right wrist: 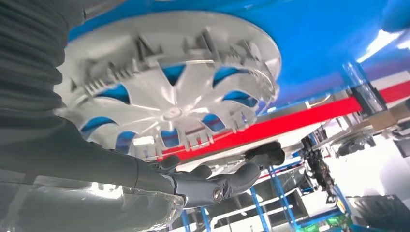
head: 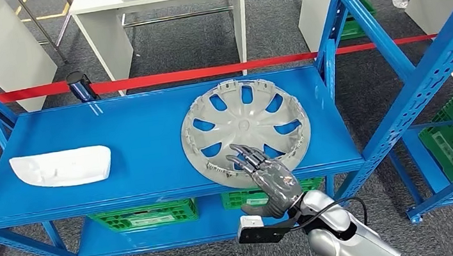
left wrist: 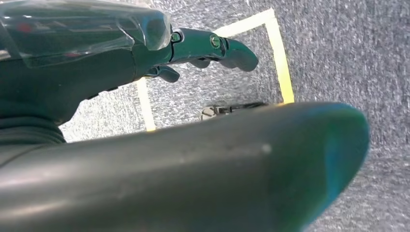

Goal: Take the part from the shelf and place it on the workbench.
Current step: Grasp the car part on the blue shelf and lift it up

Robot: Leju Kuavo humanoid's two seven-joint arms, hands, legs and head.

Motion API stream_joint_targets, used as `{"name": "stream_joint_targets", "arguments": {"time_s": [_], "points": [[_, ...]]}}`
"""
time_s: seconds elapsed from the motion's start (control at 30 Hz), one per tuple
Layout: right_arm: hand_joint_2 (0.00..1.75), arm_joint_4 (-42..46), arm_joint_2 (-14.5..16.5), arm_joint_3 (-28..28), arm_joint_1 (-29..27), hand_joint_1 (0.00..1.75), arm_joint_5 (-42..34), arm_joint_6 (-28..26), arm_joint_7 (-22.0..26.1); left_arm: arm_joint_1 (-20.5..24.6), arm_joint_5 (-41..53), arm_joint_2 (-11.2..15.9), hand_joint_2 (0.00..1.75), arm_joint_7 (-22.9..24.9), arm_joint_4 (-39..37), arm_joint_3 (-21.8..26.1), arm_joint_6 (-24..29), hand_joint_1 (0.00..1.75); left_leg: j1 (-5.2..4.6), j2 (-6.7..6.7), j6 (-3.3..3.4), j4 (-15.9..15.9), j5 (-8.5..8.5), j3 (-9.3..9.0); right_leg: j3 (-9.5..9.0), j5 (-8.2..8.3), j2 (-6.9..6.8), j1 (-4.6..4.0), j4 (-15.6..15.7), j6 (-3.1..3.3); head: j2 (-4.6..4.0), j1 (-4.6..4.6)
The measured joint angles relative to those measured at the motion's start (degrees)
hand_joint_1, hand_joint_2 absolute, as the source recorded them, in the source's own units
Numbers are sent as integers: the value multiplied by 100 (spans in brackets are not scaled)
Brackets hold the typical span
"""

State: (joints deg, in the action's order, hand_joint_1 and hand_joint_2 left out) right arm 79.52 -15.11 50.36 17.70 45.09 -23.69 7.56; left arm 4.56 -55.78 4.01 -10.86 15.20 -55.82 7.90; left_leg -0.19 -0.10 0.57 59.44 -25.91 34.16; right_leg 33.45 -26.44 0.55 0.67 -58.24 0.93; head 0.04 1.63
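hubcap (head: 245,129) near rim hidden under right hand (head: 268,178), left hand (left wrist: 145,96) grip unclear

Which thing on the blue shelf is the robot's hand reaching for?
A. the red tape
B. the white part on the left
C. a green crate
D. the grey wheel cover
D: the right hand is at the near rim of the grey wheel cover, fingers over its edge.

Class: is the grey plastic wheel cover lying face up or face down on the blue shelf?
Face down: the grey plastic wheel cover shows its rim clips upward.
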Motion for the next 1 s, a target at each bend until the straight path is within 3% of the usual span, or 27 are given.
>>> {"name": "stream_joint_targets", "arguments": {"time_s": [0.17, 0.2, 0.27, 0.33, 0.37, 0.43, 0.47, 0.53, 0.67, 0.73, 0.8, 0.83, 0.87, 0.9, 1.0], "points": [[175, -24, 61, -55, 32, 0, -40, -78, -1, -15, 4, 3, 0, -24, -12, 0, -17, 0, -11, 11, 101, -294, 66, -141, 82, -46, -10, -10, -86, -77, 0, -8], [175, -31, 65, -73, 47, 0, -55, -100, 0, -14, 6, 1, 0, -32, -12, 0, -21, 0, 5, 16, 128, -341, 97, -163, 180, -151, -14, -15, -289, -73, 0, -14], [175, -61, 67, -99, 71, 0, -80, -124, 0, -14, 7, -5, 0, -46, -13, 1, -22, 0, 18, 21, 154, -364, 120, -161, 511, -452, -18, -12, -995, -44, 0, -22], [175, -127, 67, -105, 72, 0, -87, -110, 1, -17, 4, -14, 0, -52, -15, 2, -22, 0, 18, 16, 155, -355, 120, -151, 770, -609, -19, 1, -1544, -74, 0, -22], [175, -167, 67, -106, 73, 0, -84, -93, 3, -17, 3, -20, 0, -56, -15, 3, -22, 0, 20, 11, 152, -347, 118, -148, 763, -566, -20, 13, -1529, -117, 0, -24], [175, -239, 64, -102, 86, 0, -61, -28, 12, -18, -1, -34, 0, -60, -16, 4, -26, 0, 27, 1, 126, -313, 101, -145, 442, -282, -35, 47, -875, -224, 0, -24], [175, -277, 63, -94, 101, 0, -40, 8, 16, -17, -2, -38, 0, -62, -18, 5, -30, 0, 16, -1, 99, -280, 83, -133, 245, -156, -43, 53, -489, -244, 0, -26], [175, -359, 62, -66, 134, 0, -2, 82, 22, -18, -3, -38, 0, -71, -21, 8, -41, 0, -7, -1, 43, -219, 52, -98, 30, -25, -48, 54, -49, -201, 0, -23], [175, -626, 48, -2, 246, 0, 49, 133, 22, -27, -9, -31, 0, -80, -27, 9, -61, 0, 22, 2, -49, -105, -24, -21, 23, 5, -31, 56, -6, -66, 0, -19], [175, -760, 47, 16, 350, 0, 73, 124, 18, -25, -9, -29, 0, -78, -27, 9, -63, 0, 47, 3, -114, 364, -297, 202, 20, 15, -27, 76, 1, -28, 0, -1], [175, -876, 44, 27, 422, 0, 84, 116, 9, -31, -9, -29, 0, -74, -27, 9, -64, 0, 70, 4, -158, 1117, -619, 559, 24, 14, -27, 70, 0, -13, 0, 9], [175, -933, 43, 31, 446, 0, 87, 112, 1, -38, -9, -28, 0, -68, -27, 9, -64, 0, 78, 4, -165, 1372, -682, 687, 24, 13, -28, 67, 0, -12, 0, 9], [175, -985, 42, 32, 469, 0, 88, 109, -8, -43, -9, -28, 0, -62, -27, 9, -64, 0, 81, 4, -163, 1427, -641, 723, 23, 12, -27, 64, 0, -12, 0, 9], [175, -1031, 42, 30, 499, 0, 88, 107, -17, -46, -9, -27, 0, -57, -27, 9, -64, 0, 82, 4, -151, 1262, -503, 650, 19, 12, -23, 62, -1, -13, 0, 9], [175, -1140, 42, 17, 636, 0, 90, 95, -37, -44, -7, -11, 0, -44, -27, 10, -61, 0, 59, -6, -64, 159, -20, 97, 12, 14, 0, 47, 0, -24, 0, 7]]}}
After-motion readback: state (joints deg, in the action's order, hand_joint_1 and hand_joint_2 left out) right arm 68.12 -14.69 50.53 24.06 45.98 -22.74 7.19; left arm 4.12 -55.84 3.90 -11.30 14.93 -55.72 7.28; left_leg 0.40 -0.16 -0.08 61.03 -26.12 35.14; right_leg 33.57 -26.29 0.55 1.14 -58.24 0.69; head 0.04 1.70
